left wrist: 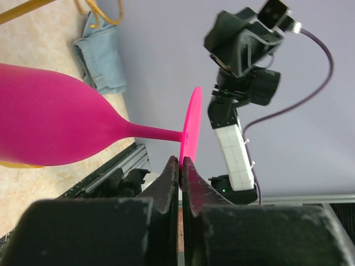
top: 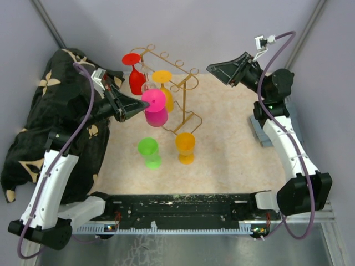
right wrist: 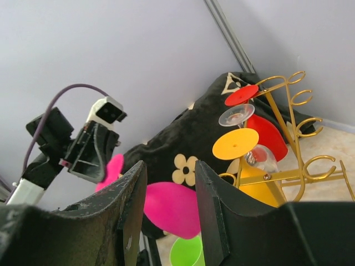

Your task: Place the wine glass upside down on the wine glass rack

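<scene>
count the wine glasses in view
6: red, clear and yellow hang on the rack; pink is in the left gripper; green and orange stand on the table. Another clear one may be hidden.

walls (top: 222, 22): plain pale lavender-grey on three sides, no windows
corner struts (top: 47, 22): dark slim bars running up both back corners
worktop (top: 233, 144): beige speckled mat
black cloth (top: 33, 138): cream flower print, heaped along the left edge
blue-grey cloth (top: 259, 132): folded, at the right edge
front rail (top: 188, 206): black, scuffed, along the near edge
light: even, diffuse, soft shadows
</scene>
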